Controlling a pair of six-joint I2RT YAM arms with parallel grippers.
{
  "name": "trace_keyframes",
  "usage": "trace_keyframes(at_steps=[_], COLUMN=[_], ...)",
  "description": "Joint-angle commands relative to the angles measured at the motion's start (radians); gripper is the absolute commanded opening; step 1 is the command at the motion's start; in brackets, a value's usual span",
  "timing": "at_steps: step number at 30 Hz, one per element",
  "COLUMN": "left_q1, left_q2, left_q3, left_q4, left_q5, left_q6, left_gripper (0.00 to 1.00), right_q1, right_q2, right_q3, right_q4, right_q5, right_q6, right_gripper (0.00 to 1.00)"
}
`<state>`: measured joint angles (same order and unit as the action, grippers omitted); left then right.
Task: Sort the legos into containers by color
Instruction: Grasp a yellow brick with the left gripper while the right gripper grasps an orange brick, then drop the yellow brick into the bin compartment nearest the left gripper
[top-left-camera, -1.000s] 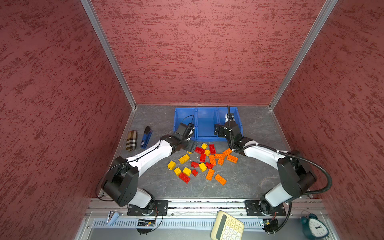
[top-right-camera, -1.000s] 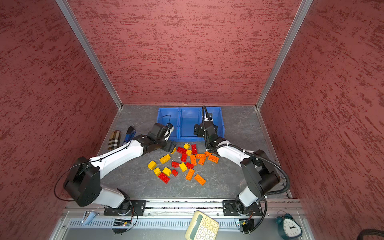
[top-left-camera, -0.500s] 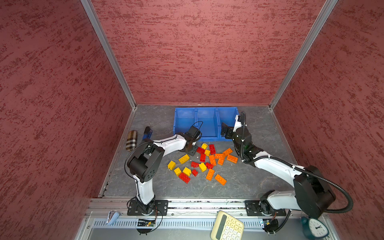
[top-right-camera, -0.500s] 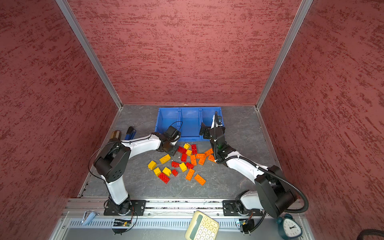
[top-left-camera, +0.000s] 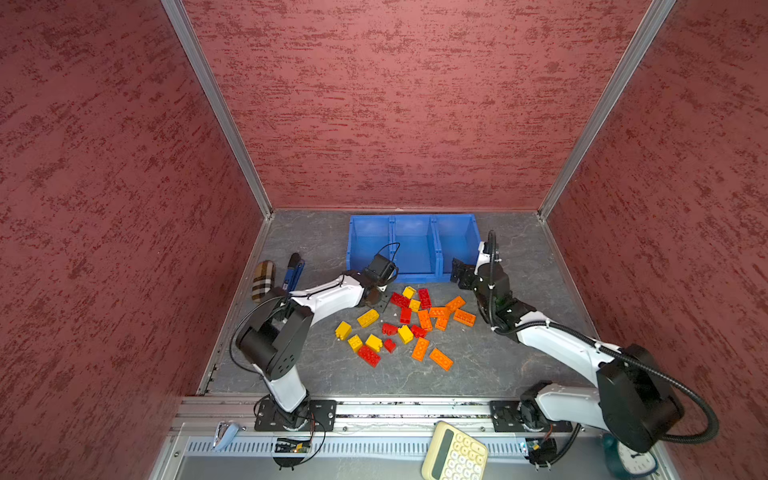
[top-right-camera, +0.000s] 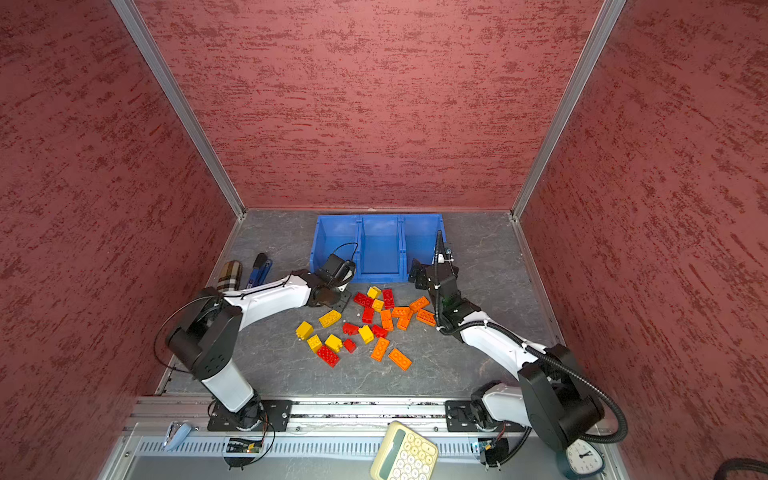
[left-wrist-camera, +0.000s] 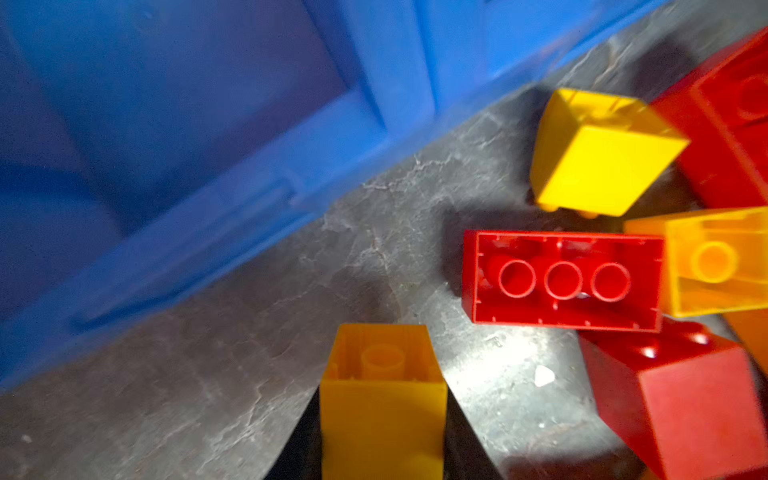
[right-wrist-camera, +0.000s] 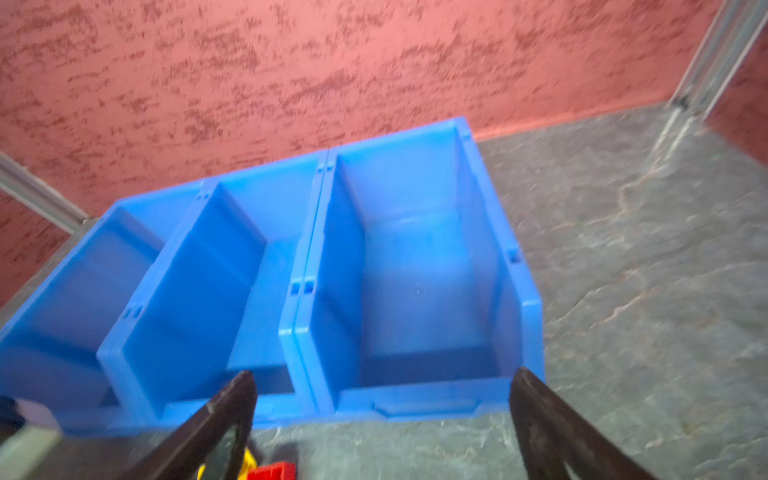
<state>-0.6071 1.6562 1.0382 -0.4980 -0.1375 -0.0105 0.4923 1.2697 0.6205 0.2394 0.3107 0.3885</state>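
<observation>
Pinching a yel 2x2 brick (left-wrist-camera: 381, 399) at the pile edge nearest the containers (top-left-camera: 392, 241), L gripper (top-left-camera: 381, 300) has its jaws pressed onto the brick's two sides, hollow underside facing the bins; can't tell if it's off the table (top-left-camera: 478, 365) yet. R gripper (right-wrist-camera: 382, 374) hangs w/ jaws spread wide, holding nothing, just in front of the low lip of the bin on its own side. Other legos (top-left-camera: 405, 316) lie loose on the table before the bins; all 3 bins look empty, so sort judged at its very start

Step in hand: first pick, yel. Prob best to lift straight up before going sideways, since a red 2x4 (left-wrist-camera: 565, 280) lies upside down just beside and a drag could shove it. Smooth walls, brick may twist in the pinch; keep squeeze firm, cross the low front lip, let go low inside one bin, keep that bin for yel only

Vs 1 s ago: L gripper was up at the front of the bin on its side w/ jaws apart, now down at the pile and closed; L elbow has swung round. R gripper was over the divider btwn middle and its own bin, now backed out to the lip. Pile layout approx same, bins empty in both
</observation>
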Motion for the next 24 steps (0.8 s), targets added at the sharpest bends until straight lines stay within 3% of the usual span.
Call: trace_keyframes(at_steps=[1,5,7,12,18,21,24], left_q1=[0.027,0.078,0.096,0.150,0.191,0.193,0.188], left_q2=[-0.120,-0.174,-0.143,0.038,0.250,0.317,0.323], left_q3=[-0.008,-0.011,0.020,0.199,0.409,0.503,0.540], left_q4=[0.128,0.248,0.265,0.162,0.071,0.009,-0.032], left_q5=[-0.061,-0.089,-0.113,-0.192,-0.165,-0.178,-0.174], left_q6=[-0.017,-0.042,-0.041,-0.103,-0.162,-0.190,-0.215], left_gripper=[0.20,0.23,0.23,0.23,0.23,0.28,0.43], right_q1=[-0.005,-0.005,-0.005,-0.004,0.004,0.008,0.012], right_q2=[-0.016,-0.024,-0.021,0.004,0.084,0.121,0.132], right_q3=[0.020,0.014,0.014,0.004,0.029,0.046,0.053], right_q4=[-0.181,-0.294,-0.329,-0.359,-0.378,-0.400,-0.411], right_q5=[-0.145,-0.239,-0.287,-0.395,-0.489,-0.492,-0.492], right_q6=[0.066,0.154,0.203,0.285,0.327,0.330,0.332], right_gripper=[0.91,0.89,0.84,0.70,0.54,0.48,0.44])
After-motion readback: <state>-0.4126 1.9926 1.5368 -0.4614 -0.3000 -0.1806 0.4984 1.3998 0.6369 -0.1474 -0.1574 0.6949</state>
